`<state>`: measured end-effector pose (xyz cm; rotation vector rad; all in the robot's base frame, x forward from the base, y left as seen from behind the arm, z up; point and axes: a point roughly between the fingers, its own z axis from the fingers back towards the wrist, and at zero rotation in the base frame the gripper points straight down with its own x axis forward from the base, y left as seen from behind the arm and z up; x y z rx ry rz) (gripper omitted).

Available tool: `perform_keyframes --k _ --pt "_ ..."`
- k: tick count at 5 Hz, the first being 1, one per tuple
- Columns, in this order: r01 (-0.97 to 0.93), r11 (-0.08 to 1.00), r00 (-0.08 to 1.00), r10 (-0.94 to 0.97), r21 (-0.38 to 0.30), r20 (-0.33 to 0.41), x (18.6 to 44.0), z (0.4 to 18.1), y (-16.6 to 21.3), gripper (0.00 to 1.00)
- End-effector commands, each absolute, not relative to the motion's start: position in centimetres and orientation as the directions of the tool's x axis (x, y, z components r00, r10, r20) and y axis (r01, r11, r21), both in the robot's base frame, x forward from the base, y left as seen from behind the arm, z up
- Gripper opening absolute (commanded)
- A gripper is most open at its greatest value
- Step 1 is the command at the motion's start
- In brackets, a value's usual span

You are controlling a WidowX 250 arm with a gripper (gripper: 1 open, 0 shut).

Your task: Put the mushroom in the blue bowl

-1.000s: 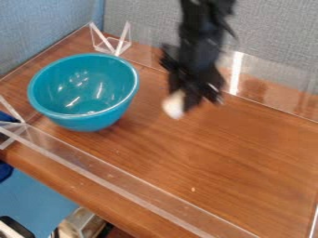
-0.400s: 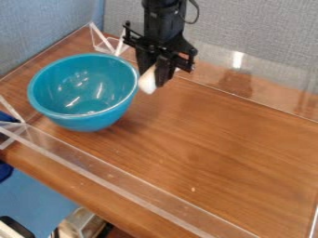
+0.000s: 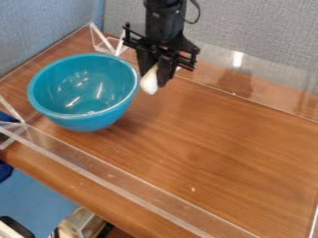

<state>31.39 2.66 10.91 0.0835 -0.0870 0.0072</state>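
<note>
my gripper [image 3: 156, 72] hangs pointing straight down over the wooden table [image 3: 224, 139], its black fingers [image 3: 165, 67] drawn in tight on the mushroom [image 3: 151, 81]. i can see only the pale cream stem sticking out below the fingertips; the cap is hidden up between the jaws, so i cannot make out its colour from here. the mushroom is off the tabletop, held in the air.

the blue bowl [image 3: 82, 91] sits on the table at about eight o'clock from my gripper, close by. its near rim lies just beside the mushroom's stem in this view, and i cannot tell whether the stem is over the rim or a little outside it. the bowl stands upright, glossy, with bright glints on its inner wall, and nothing else shows inside it.

a low clear plastic wall [image 3: 118, 191] runs along the table's edges, with its front strip at about six o'clock from me and a corner brace [image 3: 110, 39] at about eleven o'clock, behind the bowl. a grey-blue backdrop [image 3: 50, 23] fills the far side, from ten to three o'clock.
</note>
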Motion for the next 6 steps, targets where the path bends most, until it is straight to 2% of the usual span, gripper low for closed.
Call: perform_keyframes --k 1,6 --pt "-0.026 0.996 0.992 0.015 0.084 0.128 32.21 12.22 2.23 0.0" --pt "-0.145 0.987 0.985 0.136 0.073 0.11 32.29 12.66 2.33 0.0"
